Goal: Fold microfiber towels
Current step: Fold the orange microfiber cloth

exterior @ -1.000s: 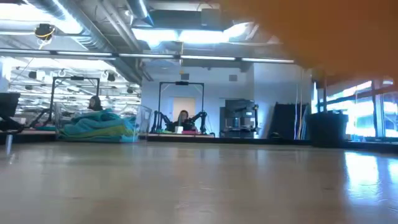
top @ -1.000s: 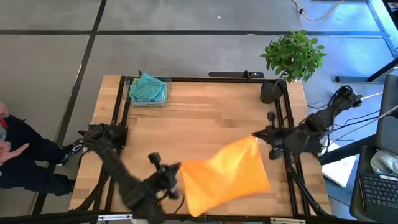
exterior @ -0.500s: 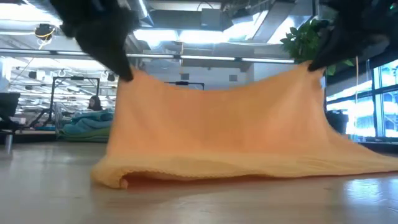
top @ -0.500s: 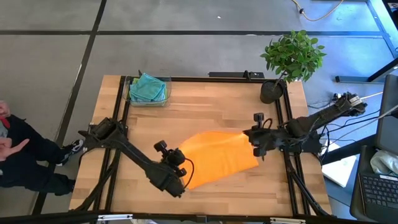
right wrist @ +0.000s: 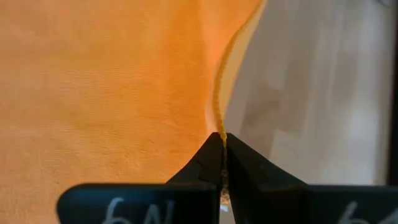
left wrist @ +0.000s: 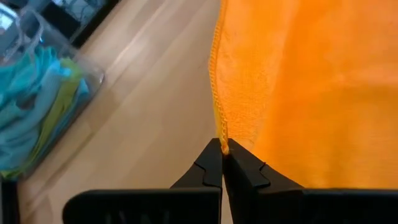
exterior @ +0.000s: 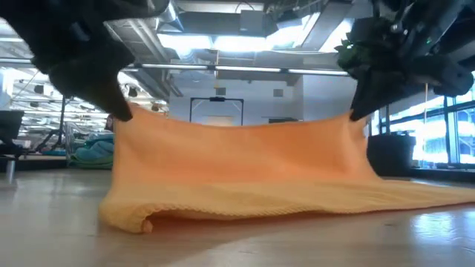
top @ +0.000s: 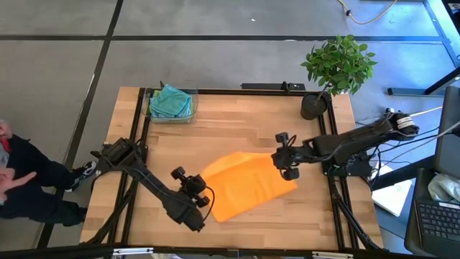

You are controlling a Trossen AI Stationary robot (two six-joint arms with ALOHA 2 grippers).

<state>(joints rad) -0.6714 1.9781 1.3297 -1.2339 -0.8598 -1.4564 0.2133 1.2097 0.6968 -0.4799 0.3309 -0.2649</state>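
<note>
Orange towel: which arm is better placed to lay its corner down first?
Probably the left: the left tool pinches the orange towel at its corner nearer the table's edge, lower than the right tool.

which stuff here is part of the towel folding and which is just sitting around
Part of the job:
- orange towel, pinched at its edge by the left gripper and right gripper

Just lying about:
- clear bin of teal and blue towels
- potted plant at the table's far right corner
- laptop off the table
</note>
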